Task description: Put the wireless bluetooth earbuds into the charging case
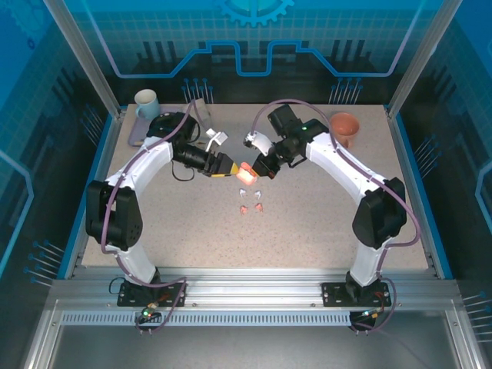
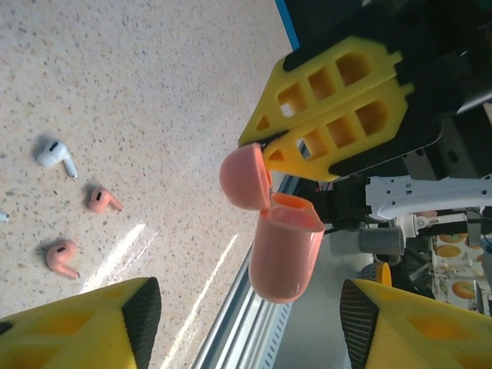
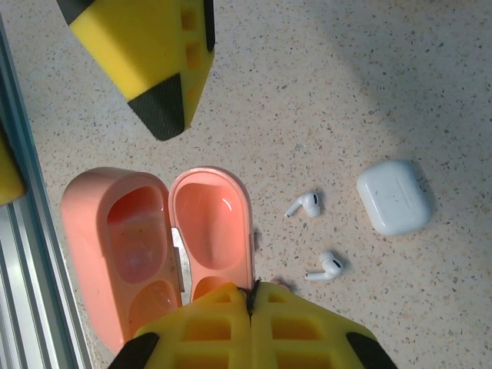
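1. Coral case (image 3: 123, 254): open, lid swung back, its two wells open to view. It sits mid-table between the two grippers and looks lifted off the surface.
2. Right gripper (image 3: 251, 296): jaws pressed together, pinching the edge of the lid and carrying the case.
3. Left gripper (image 2: 250, 311): jaws spread wide, one finger on each side of the case body. It touches nothing and holds nothing.
4. Earbuds: all four lie loose on the tabletop, just on the arm-base side of the coral case. The two white earbuds (image 3: 305, 204) are close together, with the two coral earbuds (image 2: 102, 201) near them, none touching.
5. White case (image 3: 392, 197): closed, flat on the table, just beside the white pair.
6. Tabletop (image 1: 192, 231): beige speckled, with a blue edge strip. An aluminium rail (image 1: 246, 296) runs along the near edge by the arm bases.
7. Mug (image 1: 146, 102) in the far-left corner, terracotta cup (image 1: 345, 127) at far right, both well apart from the work.
8. Room: blue printed panels (image 1: 254, 31) with a gear graphic behind, and aluminium frame posts at the sides.
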Robot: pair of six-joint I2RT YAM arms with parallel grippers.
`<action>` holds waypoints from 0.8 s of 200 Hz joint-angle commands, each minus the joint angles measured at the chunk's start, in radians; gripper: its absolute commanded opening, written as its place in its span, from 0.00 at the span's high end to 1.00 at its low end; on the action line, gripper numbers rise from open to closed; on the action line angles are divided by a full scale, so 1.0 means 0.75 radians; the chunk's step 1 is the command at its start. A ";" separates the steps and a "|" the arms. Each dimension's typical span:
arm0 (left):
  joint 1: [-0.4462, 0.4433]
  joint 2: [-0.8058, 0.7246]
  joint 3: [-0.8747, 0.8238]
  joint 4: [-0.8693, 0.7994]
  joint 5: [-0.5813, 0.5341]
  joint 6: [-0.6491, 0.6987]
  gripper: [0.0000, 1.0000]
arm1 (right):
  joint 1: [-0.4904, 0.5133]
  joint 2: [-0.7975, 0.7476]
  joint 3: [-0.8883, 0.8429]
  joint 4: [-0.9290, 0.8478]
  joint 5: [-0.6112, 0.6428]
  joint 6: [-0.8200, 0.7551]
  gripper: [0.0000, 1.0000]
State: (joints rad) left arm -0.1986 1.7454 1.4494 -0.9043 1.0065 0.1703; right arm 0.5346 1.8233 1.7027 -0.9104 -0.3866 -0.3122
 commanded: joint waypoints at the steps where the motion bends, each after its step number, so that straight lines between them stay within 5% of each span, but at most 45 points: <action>1: -0.009 -0.036 -0.016 -0.048 0.072 0.057 0.37 | 0.015 0.030 0.064 -0.042 -0.053 -0.044 1.00; 160: -0.091 0.090 0.112 -0.218 0.082 0.169 0.55 | 0.065 0.088 0.135 -0.093 -0.051 -0.091 1.00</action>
State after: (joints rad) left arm -0.2630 1.7981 1.4960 -1.0294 1.0298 0.2543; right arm 0.5587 1.8957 1.7798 -0.9424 -0.4118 -0.3611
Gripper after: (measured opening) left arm 0.470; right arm 0.042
